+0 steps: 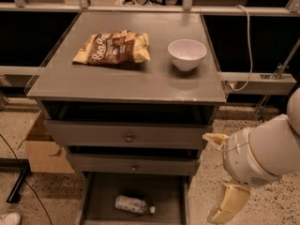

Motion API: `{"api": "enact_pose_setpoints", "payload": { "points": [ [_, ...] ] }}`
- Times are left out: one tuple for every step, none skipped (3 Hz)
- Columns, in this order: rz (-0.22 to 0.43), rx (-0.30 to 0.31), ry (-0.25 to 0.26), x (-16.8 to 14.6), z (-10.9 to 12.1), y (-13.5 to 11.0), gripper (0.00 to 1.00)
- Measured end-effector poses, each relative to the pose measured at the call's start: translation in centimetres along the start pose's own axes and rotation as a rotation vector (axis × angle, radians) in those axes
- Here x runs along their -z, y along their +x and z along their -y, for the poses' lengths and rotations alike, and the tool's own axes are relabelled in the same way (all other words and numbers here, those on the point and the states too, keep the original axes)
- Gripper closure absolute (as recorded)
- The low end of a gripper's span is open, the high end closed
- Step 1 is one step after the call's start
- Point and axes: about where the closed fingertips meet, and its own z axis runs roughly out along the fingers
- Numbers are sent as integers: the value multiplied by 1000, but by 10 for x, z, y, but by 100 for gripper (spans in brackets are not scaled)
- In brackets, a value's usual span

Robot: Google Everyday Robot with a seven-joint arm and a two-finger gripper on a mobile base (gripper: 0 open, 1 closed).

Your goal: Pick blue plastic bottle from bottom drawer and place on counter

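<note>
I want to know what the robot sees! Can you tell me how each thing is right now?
bottle: lying sideways in the bottom drawer
bottom drawer: pulled open
upper drawers: slightly open
chip bag: lying flat on the counter
bowl: upright, empty
gripper: right of the drawers, jaws open, holding nothing

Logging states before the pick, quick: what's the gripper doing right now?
Gripper: open, empty, right of the bottom drawer, where the blue plastic bottle lies.
</note>
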Motion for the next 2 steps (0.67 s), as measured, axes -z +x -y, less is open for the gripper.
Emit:
{"api": "enact_pose_setpoints", "payload": {
  "points": [
    [6, 1, 6, -15, -3, 0, 0],
    [19, -1, 17, -47, -3, 1, 0]
  ]
}}
